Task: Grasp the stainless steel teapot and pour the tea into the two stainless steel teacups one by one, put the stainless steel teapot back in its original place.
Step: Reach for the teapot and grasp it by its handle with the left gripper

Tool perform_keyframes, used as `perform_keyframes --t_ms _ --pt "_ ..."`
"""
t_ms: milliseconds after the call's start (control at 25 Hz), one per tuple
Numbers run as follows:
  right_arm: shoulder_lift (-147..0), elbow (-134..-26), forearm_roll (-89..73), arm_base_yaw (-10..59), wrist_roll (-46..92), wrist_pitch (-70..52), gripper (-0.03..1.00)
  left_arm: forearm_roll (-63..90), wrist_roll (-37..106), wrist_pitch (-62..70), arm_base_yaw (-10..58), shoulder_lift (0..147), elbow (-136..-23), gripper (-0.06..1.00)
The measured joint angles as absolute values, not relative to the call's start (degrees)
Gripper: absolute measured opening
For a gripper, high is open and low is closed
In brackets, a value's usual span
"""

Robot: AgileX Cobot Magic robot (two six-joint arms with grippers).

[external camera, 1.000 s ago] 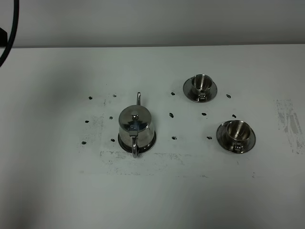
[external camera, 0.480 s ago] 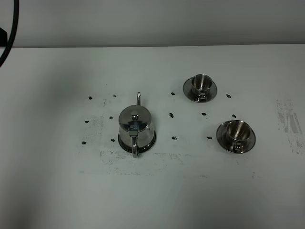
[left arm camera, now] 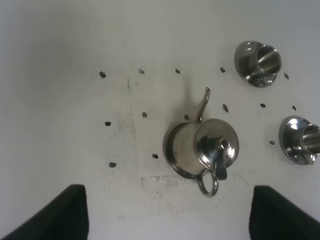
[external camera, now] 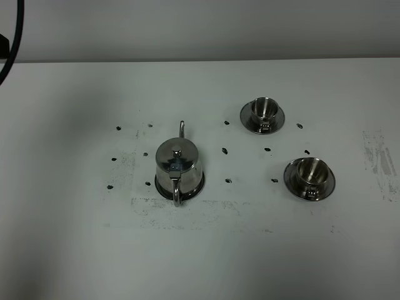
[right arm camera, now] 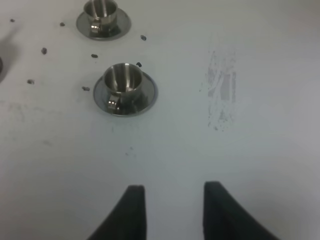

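The stainless steel teapot [external camera: 178, 164] stands upright, lid on, on its round coaster plate [external camera: 199, 185] among black marks, spout pointing to the back, loop handle to the front. Two steel teacups on saucers stand to its right, one at the back [external camera: 264, 110] and one nearer [external camera: 311, 172]. No tea shows. Neither gripper shows in the exterior view. In the left wrist view my left gripper [left arm camera: 167, 220] is wide open and empty, above and short of the teapot [left arm camera: 205, 147]. My right gripper [right arm camera: 175, 210] is open and empty, short of the nearer cup [right arm camera: 122, 80]; the back cup [right arm camera: 101, 11] lies beyond.
The white table [external camera: 75, 237] carries small black marks [external camera: 225, 150] around the teapot and cups, and scuffed grey patches at the right [external camera: 377, 156]. A black cable [external camera: 14, 44] hangs at the upper left corner.
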State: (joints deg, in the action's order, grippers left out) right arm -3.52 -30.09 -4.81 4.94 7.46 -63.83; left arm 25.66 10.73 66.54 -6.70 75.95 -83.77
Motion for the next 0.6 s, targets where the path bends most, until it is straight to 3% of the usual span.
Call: perform_keyframes --t_ms 600 --pt "-3.5 -30.1 -4.8 4.9 7.5 -63.8 0.23 40.6 23.9 65.9 -5.3 75.9 -83.8 0.60"
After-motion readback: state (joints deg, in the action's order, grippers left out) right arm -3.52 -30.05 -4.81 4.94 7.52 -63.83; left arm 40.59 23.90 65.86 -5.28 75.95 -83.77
